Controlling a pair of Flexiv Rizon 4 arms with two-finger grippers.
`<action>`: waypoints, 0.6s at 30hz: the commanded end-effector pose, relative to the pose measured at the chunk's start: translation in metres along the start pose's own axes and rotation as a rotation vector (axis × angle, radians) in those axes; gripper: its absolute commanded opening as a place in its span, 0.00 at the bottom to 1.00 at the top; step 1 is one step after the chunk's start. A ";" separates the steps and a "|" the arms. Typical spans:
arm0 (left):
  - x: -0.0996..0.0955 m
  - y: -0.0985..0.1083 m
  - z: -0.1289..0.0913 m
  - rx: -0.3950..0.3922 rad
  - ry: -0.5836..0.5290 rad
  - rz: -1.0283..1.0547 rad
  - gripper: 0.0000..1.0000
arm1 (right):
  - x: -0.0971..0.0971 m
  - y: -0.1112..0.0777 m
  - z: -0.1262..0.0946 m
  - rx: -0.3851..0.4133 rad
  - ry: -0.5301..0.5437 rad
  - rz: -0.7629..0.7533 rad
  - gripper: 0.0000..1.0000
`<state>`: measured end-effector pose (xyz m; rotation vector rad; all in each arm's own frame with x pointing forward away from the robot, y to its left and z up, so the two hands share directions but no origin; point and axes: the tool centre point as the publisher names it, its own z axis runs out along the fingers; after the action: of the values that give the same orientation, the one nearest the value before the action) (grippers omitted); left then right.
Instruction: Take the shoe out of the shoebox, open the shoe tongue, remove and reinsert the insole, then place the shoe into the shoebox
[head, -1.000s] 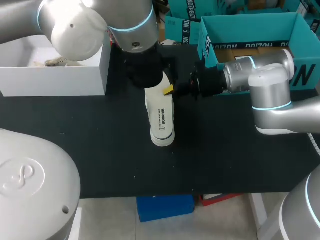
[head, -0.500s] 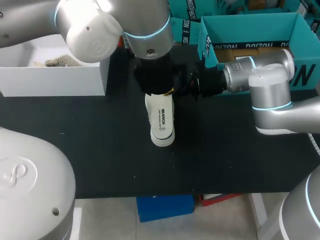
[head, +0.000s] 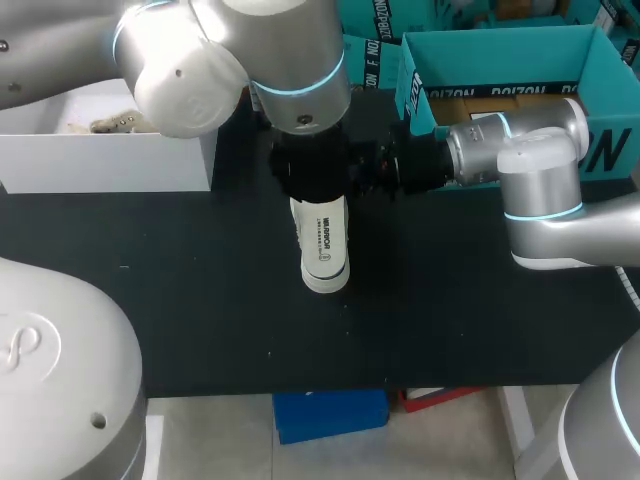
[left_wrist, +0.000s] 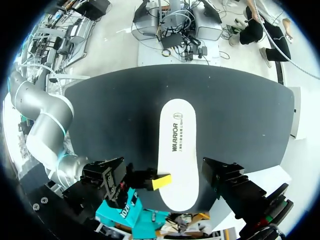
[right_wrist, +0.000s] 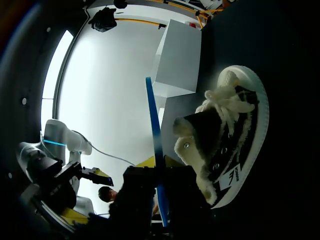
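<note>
Nearest to us on the dark surface (head: 200, 300), the white insole (head: 323, 240) points its heel end our way. It is out of the shoe and held flat just above it, so from overhead it hides nearly all of the shoe. The right wrist view shows the shoe (right_wrist: 225, 135) itself, upright on its sole beneath the insole's blue edge. Its laces are loose and its fleecy mouth gapes, which we take to mean the tongue is open.

At the insole's toe end our right fingers (left_wrist: 161, 181), coming in from the side, look clamped on its edge, with one yellow tip lying on the printed top. Our left fingers (left_wrist: 222, 175) hang above the same end, spread wide to either side of it and gripping nothing. Farther off stand the white box (head: 110, 160) at our left and the teal shoebox (head: 500, 50) at our right, with no shoe in it.

We judge the task past halfway: the shoe is out, the tongue is open and the insole is removed. What is left is to slide the insole back in and seat it, then set the shoe in the shoebox.
</note>
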<state>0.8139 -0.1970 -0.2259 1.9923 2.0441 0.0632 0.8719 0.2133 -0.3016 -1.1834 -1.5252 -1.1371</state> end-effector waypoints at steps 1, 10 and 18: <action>0.005 0.011 0.003 0.001 -0.002 0.002 1.00 | -0.001 0.000 0.001 0.000 0.000 0.000 0.00; 0.016 0.046 0.003 0.002 -0.012 0.003 1.00 | -0.001 0.000 0.001 0.000 0.000 0.000 0.00; 0.019 0.070 0.010 0.018 -0.016 -0.010 1.00 | -0.001 0.000 0.001 0.000 0.000 0.000 0.00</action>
<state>0.8757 -0.1751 -0.2192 1.9788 2.0510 0.0409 0.8719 0.2134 -0.3017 -1.1833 -1.5253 -1.1371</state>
